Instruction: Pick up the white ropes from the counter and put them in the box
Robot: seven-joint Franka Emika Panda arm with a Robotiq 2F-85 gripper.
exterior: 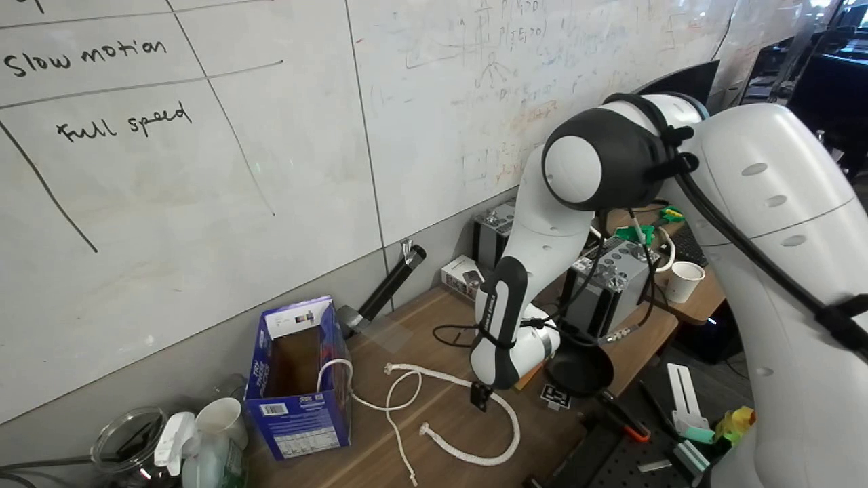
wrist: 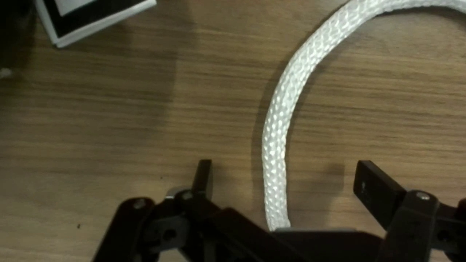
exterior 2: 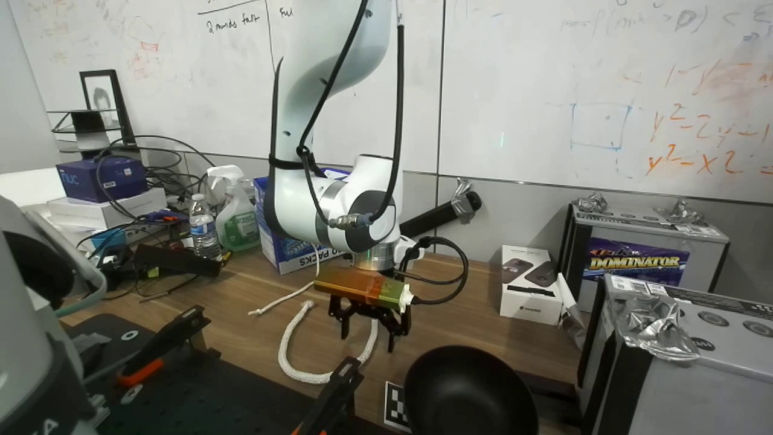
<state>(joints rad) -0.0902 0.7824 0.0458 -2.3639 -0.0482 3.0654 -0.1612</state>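
Note:
A thick white rope [exterior: 485,462] lies in an open curve on the brown wooden counter [exterior: 366,444]. It also shows in an exterior view [exterior 2: 302,376] and in the wrist view [wrist: 277,134]. A thinner white rope [exterior: 401,447] hangs over the rim of the blue box [exterior: 298,423], one end inside, the rest looped on the counter. The box is partly hidden behind the arm in an exterior view [exterior 2: 279,244]. My gripper [wrist: 284,173] is open and empty, low above the counter. The thick rope runs between its fingers in the wrist view, apart from both. The gripper also shows in an exterior view [exterior 2: 368,339].
A black pan [exterior 2: 471,393] and a black-and-white marker card [wrist: 105,22] are near the gripper. A spray bottle [exterior 2: 237,223] and a white cup [exterior: 224,421] stand beside the box. A black tube [exterior: 393,288] leans on the whiteboard wall. Grey batteries [exterior: 603,295] stand behind the arm.

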